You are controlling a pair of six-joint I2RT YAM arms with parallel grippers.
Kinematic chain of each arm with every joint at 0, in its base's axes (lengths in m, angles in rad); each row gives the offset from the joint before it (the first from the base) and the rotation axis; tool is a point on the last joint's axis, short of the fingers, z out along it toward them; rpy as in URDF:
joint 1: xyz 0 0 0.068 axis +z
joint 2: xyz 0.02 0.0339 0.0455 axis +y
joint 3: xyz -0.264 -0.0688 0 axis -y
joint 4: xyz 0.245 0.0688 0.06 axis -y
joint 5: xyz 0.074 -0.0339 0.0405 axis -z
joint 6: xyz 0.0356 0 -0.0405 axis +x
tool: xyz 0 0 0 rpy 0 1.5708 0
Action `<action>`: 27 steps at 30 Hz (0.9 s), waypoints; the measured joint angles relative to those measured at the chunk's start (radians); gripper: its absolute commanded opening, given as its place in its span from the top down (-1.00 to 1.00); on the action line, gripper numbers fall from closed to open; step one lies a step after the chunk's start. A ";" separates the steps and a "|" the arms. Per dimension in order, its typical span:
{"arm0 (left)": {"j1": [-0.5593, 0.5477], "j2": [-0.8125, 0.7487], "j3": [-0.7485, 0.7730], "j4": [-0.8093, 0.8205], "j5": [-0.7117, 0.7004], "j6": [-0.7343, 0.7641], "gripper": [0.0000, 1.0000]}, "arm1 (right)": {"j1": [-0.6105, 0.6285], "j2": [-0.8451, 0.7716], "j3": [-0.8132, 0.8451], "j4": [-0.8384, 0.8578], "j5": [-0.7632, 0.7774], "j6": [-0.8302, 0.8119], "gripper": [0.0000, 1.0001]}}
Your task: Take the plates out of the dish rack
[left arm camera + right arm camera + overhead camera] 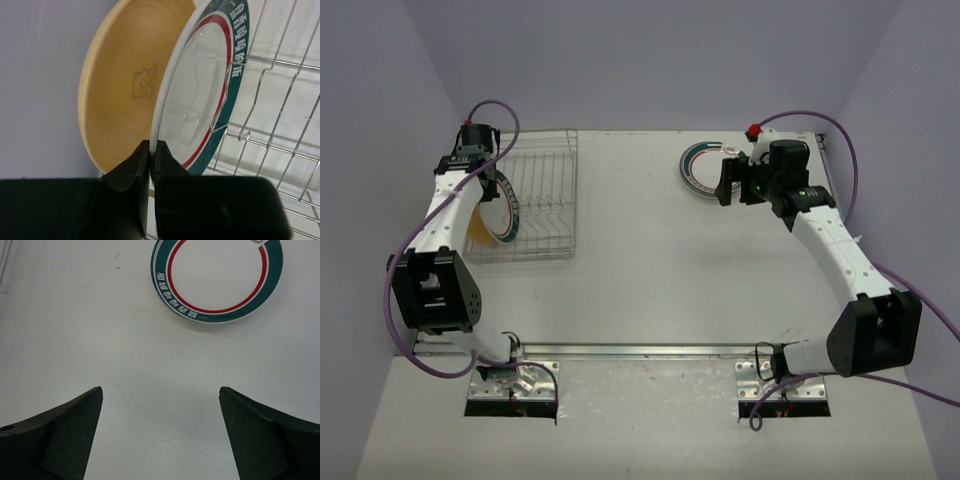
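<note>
1. Where the left gripper (151, 145) meets the rack, its two fingers are pressed nearly together on the near rim of the upright plate (195, 100) and pinch that thin edge between them.
2. The step in hand looks like lifting this plate out. I would draw it straight up along its own plane, without twisting, so the rim clears the wires before any sideways move.
3. The pinch holds only the rim, so the plate could pivot. A slow lift seems wise.
4. The plate stands on edge in the dish rack (545, 160), almost edge-on to the fingers. Its teal-and-red face is turned to the fingers' right, toward the empty slots. Being round it has no long axis, and its plane runs straight away from the gripper.
5. Just to the fingers' left, the tan plate (120, 100) leans close behind it. Whether the two touch I cannot tell, so mind it on the way up.
6. The right gripper (160, 390) is spread wide and holds nothing, above the bare table (75, 315).
7. Ahead of those fingers and a little to their right, the flat plate (217, 275) lies face up on the table — a fair place to set the next one beside.
</note>
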 measured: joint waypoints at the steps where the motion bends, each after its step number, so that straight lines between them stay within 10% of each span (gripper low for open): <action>1: 0.000 0.000 0.000 0.000 -0.001 -0.001 1.00 | 0.000 0.000 0.000 0.000 -0.001 0.000 -0.98; 22: -0.159 -0.026 0.449 -0.151 -0.039 0.092 1.00 | 0.008 -0.021 0.030 0.032 -0.206 0.057 -0.98; 27: -0.199 -0.102 0.432 -0.170 0.167 0.093 1.00 | 0.024 -0.074 -0.005 0.142 -0.408 0.142 -0.98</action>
